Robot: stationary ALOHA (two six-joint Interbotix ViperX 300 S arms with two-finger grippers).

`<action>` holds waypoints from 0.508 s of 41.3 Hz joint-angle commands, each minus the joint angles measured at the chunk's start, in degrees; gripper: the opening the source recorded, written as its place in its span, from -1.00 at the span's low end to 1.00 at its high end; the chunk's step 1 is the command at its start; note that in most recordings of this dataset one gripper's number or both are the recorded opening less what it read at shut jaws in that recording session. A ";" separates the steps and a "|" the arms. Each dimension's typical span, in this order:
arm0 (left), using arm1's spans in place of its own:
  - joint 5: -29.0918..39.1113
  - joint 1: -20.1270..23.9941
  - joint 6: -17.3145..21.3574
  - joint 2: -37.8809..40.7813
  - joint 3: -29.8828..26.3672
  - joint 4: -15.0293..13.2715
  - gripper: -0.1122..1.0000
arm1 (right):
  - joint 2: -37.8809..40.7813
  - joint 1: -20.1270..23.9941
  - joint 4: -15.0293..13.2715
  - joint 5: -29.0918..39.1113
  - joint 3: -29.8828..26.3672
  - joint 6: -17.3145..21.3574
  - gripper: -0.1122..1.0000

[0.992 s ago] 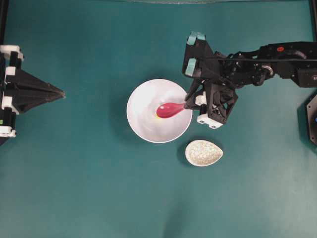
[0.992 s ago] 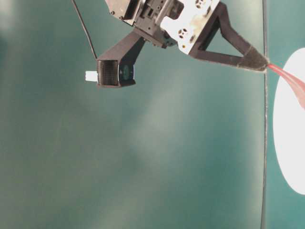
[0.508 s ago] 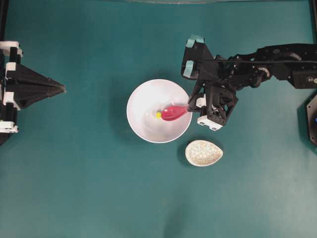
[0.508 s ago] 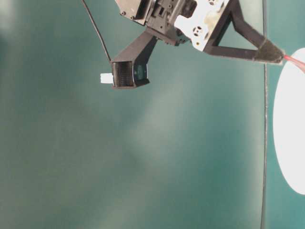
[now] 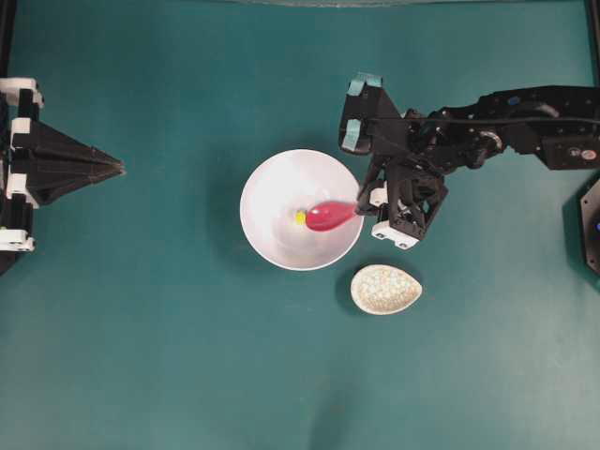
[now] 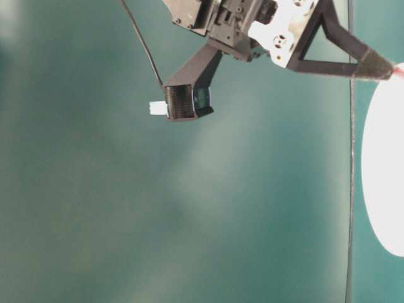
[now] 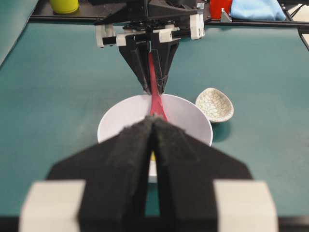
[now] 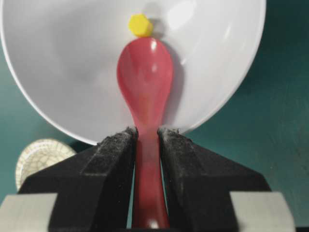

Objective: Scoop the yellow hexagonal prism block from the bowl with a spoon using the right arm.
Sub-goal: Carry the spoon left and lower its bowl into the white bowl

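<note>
The white bowl (image 5: pixel 261 178) sits mid-table. Inside it lies the tiny yellow hexagonal prism block (image 8: pixel 140 25), right at the tip of the pink-red spoon's (image 8: pixel 145 77) scoop and outside it. The scoop itself holds nothing. My right gripper (image 8: pixel 146 131) is shut on the spoon's handle just outside the bowl's right rim (image 5: pixel 356 225). In the overhead view the block (image 5: pixel 300 217) lies left of the scoop (image 5: pixel 328 216). My left gripper (image 5: pixel 117 171) stays far left, shut and holding nothing, pointing at the bowl (image 7: pixel 108 128).
A small speckled cream dish (image 5: pixel 386 289) rests just below and right of the bowl, close under my right gripper (image 5: pixel 359 203). Beyond the table's far edge in the left wrist view are a yellow cup (image 7: pixel 64 5) and a blue cloth (image 7: pixel 256 8).
The right gripper drew the spoon slightly back toward the bowl's right rim. The yellow block, partly under the scoop's tip before, now shows fully at its tip. The left arm stayed put.
</note>
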 commanded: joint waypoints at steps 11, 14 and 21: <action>-0.09 0.18 -0.09 0.44 -1.32 0.18 -0.79 | 1.14 0.18 0.09 -4.92 -1.32 -0.09 -0.36; 0.00 0.18 -0.09 0.44 -1.32 0.18 -0.79 | 1.14 0.35 0.09 -5.54 -1.32 -0.09 -0.36; 0.00 0.18 -0.09 0.44 -1.41 0.18 -0.79 | 1.14 0.53 0.18 -5.36 -1.32 0.00 -0.36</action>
